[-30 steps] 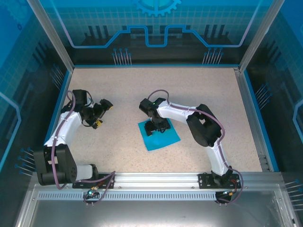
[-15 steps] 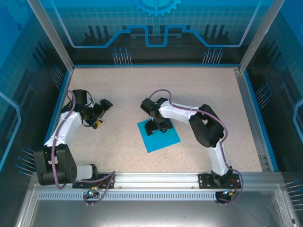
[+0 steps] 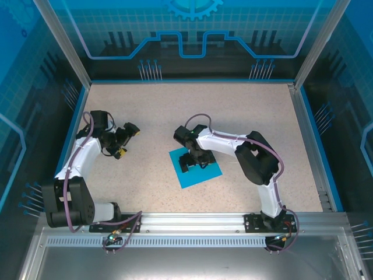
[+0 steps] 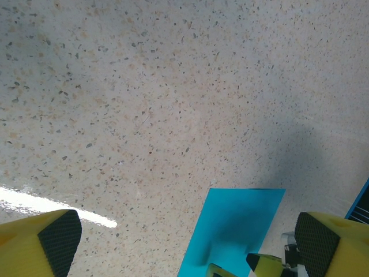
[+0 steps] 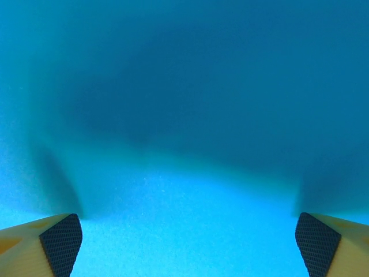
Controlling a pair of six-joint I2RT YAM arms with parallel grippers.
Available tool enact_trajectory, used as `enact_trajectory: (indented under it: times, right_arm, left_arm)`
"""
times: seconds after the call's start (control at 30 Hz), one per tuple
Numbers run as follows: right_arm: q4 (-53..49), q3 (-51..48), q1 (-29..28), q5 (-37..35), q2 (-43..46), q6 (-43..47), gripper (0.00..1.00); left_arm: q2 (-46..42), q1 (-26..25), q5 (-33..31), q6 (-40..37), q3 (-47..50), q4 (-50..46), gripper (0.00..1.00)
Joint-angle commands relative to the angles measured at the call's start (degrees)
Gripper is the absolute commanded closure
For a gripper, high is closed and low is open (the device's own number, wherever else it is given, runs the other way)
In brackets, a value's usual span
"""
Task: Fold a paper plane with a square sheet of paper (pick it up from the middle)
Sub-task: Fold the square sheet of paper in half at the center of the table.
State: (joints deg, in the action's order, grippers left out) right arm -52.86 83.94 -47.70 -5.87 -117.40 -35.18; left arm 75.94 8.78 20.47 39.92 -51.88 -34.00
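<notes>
1. The right arm reaches left across the desk [image 3: 175,111]. The right gripper [image 3: 194,161] points down at the square sheet of paper [image 3: 201,176], released and holding nothing.
2. The left gripper [image 3: 125,139] hangs released, well apart from the sheet.
3. Over the last second the right gripper has widened, and the sheet lies flat mid-desk.
</notes>
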Motion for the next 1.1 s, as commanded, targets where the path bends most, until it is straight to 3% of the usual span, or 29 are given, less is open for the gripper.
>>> enact_trajectory:
  times: [0.0,0.47,0.6,0.87,1.07]
  right_arm:
    - [-0.24,-0.6,-0.64,1.27,-2.22,-1.38,0.01]
    - [1.45,-3.78,-0.5,-0.07,-2.83,-3.64,0.16]
    - [3.77,-4.21,-0.33,0.72,0.72,-4.43,0.27]
    - [16.0,-8.97,1.74,9.32,11.56,-9.31,0.64]
    - [26.62,-13.79,4.32,18.3,17.82,-12.86,0.79]
  left_arm:
    - [0.44,-0.52,1.61,-1.07,0.2,-0.06,0.02]
    - [0.37,-2.16,1.74,-0.33,0.89,0.5,0.01]
    - [0.35,-3.04,2.03,0.31,1.74,1.27,0.01]
    - [0.08,-6.36,5.96,3.0,6.38,7.68,0.01]
    - [1.77,-10.58,8.63,4.4,7.58,12.78,0.02]
